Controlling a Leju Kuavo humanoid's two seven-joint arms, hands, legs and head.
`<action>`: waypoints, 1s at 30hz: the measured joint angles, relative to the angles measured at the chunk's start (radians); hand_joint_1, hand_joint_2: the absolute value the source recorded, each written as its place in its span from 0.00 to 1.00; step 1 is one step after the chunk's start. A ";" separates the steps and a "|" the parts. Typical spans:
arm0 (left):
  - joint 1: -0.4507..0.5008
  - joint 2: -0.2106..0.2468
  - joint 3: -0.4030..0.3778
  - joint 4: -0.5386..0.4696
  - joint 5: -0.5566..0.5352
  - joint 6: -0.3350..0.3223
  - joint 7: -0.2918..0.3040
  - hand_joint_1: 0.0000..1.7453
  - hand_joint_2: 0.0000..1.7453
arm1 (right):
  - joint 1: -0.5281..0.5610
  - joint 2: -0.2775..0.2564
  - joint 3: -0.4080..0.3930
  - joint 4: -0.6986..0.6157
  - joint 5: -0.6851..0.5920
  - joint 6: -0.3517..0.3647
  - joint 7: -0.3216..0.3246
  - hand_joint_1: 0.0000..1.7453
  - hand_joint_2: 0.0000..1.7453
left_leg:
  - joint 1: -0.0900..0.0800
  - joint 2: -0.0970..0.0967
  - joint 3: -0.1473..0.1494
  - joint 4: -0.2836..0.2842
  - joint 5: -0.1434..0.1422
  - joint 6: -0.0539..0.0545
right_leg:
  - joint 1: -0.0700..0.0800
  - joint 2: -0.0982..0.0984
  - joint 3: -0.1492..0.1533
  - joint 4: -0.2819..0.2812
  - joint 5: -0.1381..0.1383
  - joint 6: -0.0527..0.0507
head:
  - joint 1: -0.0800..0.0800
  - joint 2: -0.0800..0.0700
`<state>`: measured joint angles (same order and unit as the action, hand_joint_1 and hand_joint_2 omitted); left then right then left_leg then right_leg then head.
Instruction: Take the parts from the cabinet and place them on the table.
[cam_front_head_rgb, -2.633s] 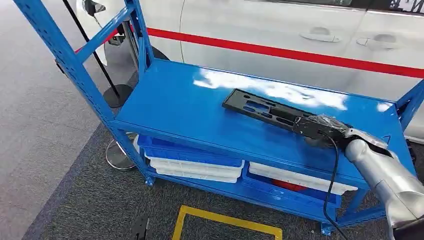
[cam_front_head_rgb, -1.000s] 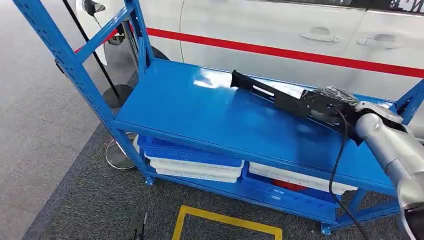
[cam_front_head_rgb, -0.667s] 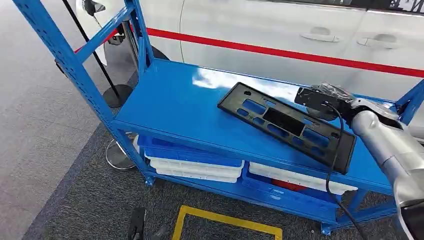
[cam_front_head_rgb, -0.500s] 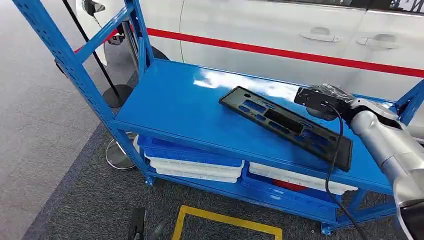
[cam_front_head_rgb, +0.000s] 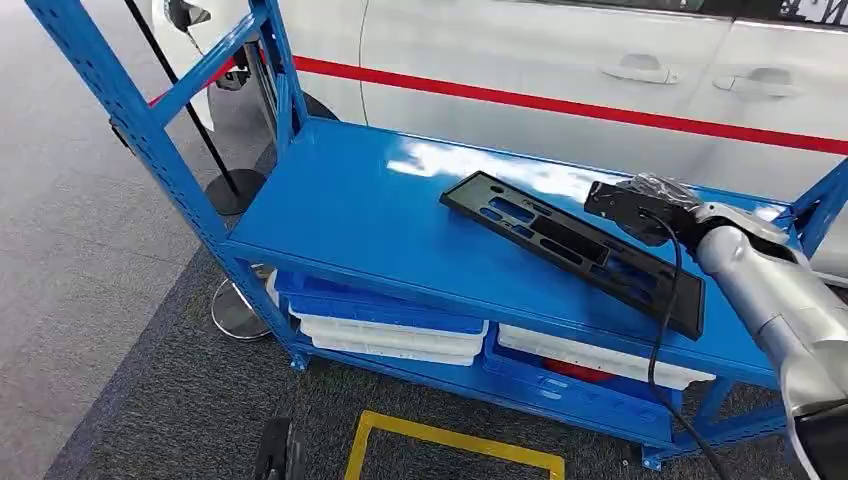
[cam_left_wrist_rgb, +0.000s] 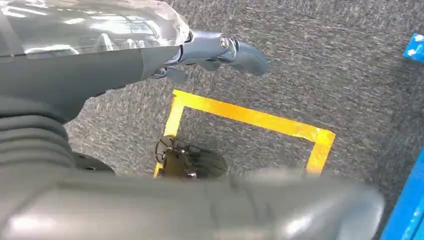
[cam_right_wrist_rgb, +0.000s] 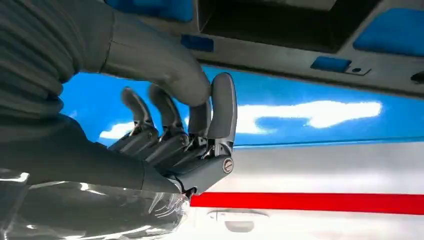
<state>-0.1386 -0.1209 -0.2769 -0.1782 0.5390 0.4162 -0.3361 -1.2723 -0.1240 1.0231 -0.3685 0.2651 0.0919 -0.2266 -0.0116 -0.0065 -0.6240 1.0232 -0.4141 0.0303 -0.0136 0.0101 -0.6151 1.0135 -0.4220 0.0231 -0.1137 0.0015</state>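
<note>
A long black plastic panel (cam_front_head_rgb: 570, 245) with several cut-outs lies on the top board of the blue cabinet (cam_front_head_rgb: 350, 210), its right end near the front edge. My right hand (cam_front_head_rgb: 640, 208) hovers just behind the panel's right part, fingers curled in against the thumb with nothing between them. In the right wrist view the curled hand (cam_right_wrist_rgb: 185, 145) sits apart from the panel (cam_right_wrist_rgb: 300, 45), with the blue board between. My left hand (cam_left_wrist_rgb: 150, 60) hangs over the carpet, fingers stretched out and holding nothing.
White and blue bins (cam_front_head_rgb: 390, 330) fill the cabinet's lower shelf. A white car with a red stripe (cam_front_head_rgb: 560, 60) stands right behind the cabinet. A blue upright post (cam_front_head_rgb: 130, 110) rises at the left. Yellow floor tape (cam_front_head_rgb: 450, 445) marks the grey carpet in front.
My right hand had raised the panel's right end off the board. The panel then came out of the hand, swung down and now lies flat; the hand stayed at the right.
</note>
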 joint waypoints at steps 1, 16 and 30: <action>0.001 0.000 0.000 0.000 0.000 0.000 0.000 0.00 0.00 | 0.000 0.001 0.001 0.001 0.002 0.002 0.000 1.00 1.00 | 0.000 0.000 0.000 0.000 0.000 0.000 | 0.000 0.000 0.000 0.000 0.000 0.000 | 0.000 0.000; 0.008 0.000 0.000 0.000 -0.003 0.001 0.004 0.00 0.00 | 0.034 0.004 0.012 0.012 0.010 -0.005 -0.007 0.00 1.00 | 0.000 0.000 0.000 0.000 0.000 0.000 | 0.000 0.000 0.000 0.000 0.000 0.000 | 0.000 0.000; 0.008 0.000 -0.002 0.000 -0.021 0.007 0.016 0.00 0.00 | 0.049 -0.003 0.015 0.016 -0.023 0.018 0.002 0.00 0.00 | 0.000 0.000 0.000 0.000 0.000 0.000 | 0.000 0.000 0.000 0.000 0.000 0.000 | 0.000 0.000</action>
<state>-0.1304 -0.1209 -0.2789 -0.1781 0.5180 0.4231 -0.3201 -1.2233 -0.1270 1.0380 -0.3525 0.2422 0.1103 -0.2247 -0.0116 -0.0064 -0.6238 1.0232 -0.4140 0.0303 -0.0136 0.0103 -0.6153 1.0134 -0.4220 0.0232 -0.1137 0.0019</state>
